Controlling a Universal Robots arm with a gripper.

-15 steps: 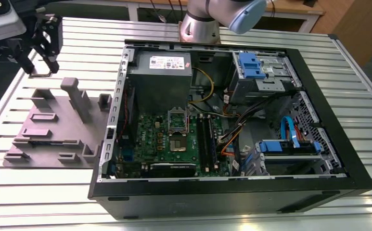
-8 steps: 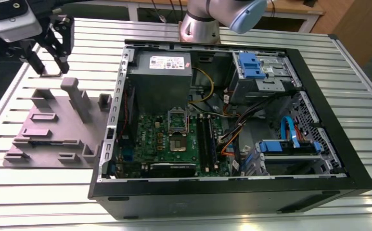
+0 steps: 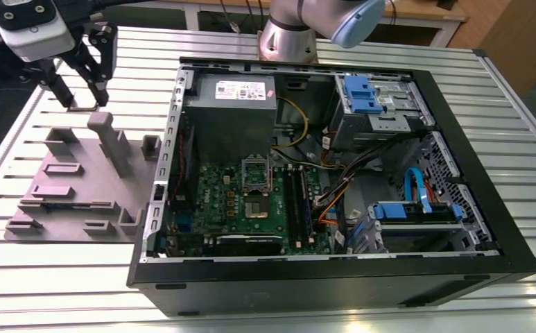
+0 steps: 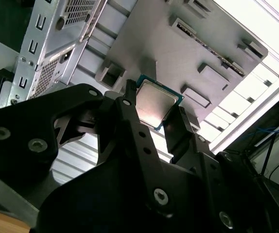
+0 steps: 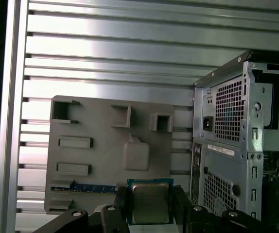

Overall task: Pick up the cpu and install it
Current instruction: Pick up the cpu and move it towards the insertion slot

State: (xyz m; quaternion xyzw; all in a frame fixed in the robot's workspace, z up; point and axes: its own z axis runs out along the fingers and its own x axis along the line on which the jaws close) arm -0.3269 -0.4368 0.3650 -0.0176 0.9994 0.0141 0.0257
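Observation:
The cpu (image 4: 154, 103) is a small square chip with a silvery top and a green rim. It sits clamped between the two black fingers of my gripper (image 4: 155, 109) in both wrist views, cpu (image 5: 150, 203), gripper (image 5: 149, 206). In the exterior view the gripper (image 3: 82, 100) hangs above the far end of the grey fixture plate (image 3: 73, 187), at the exterior view's left, outside the computer case. The green motherboard (image 3: 221, 201) lies inside the open case, and its metal-framed socket (image 3: 254, 207) has nothing in it.
The black computer case (image 3: 342, 277) lies open on the slatted aluminium table (image 3: 64, 291). Inside are a power supply (image 3: 231, 104), blue drive brackets (image 3: 360, 94) and loose cables (image 3: 342, 180). Upright grey blocks (image 3: 110, 139) rise from the fixture plate. A blue-green strip (image 5: 86, 188) lies in one plate slot.

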